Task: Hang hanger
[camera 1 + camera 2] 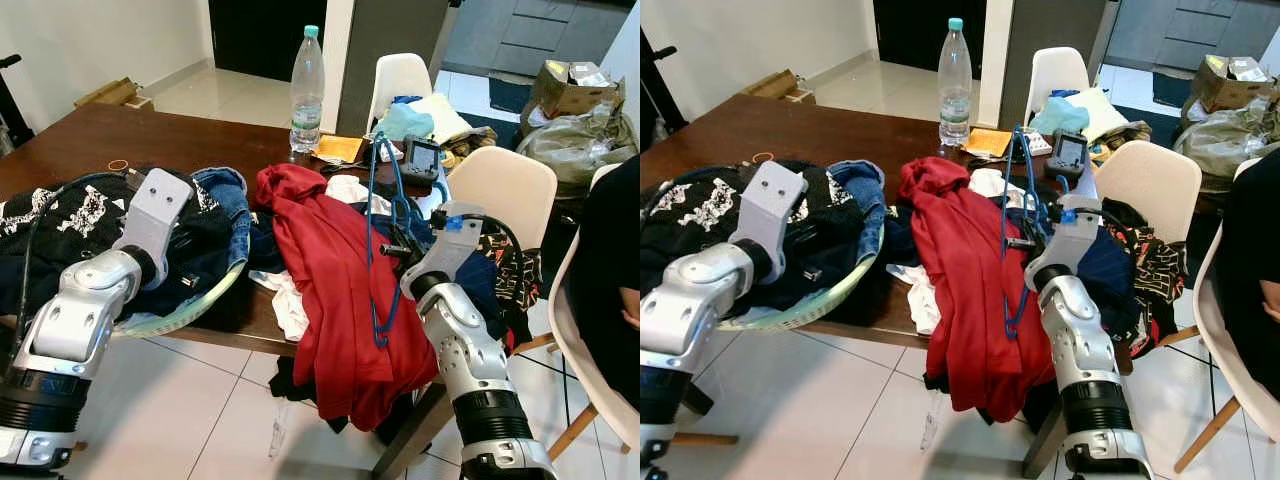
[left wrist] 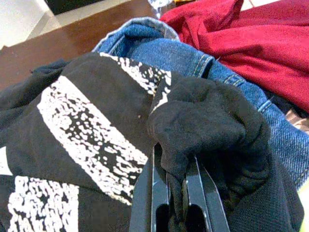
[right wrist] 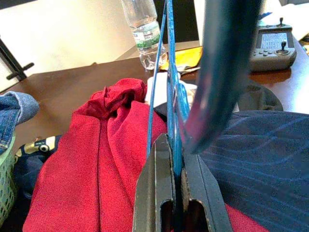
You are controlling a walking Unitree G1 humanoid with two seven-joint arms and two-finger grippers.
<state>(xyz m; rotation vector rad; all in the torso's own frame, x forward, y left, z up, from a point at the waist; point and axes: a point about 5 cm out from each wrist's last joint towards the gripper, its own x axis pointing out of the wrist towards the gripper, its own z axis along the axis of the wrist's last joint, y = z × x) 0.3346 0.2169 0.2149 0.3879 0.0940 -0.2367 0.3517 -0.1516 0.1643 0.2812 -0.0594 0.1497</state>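
Water bottle (image 1: 307,85) on brown table (image 1: 150,135), red top (image 1: 335,290), jeans (image 2: 193,63), white chairs (image 1: 505,185), cardboard box (image 1: 570,85)

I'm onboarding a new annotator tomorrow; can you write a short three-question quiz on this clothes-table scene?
1. True or false: the right gripper is shut on the blue hanger.
2. What does the left gripper pinch: (a) red garment, (b) black printed garment, (c) jeans?
3. What stands upright at the table's far edge?

Key: 1 true. 2 b, the black printed garment. 3 the plastic bottle.
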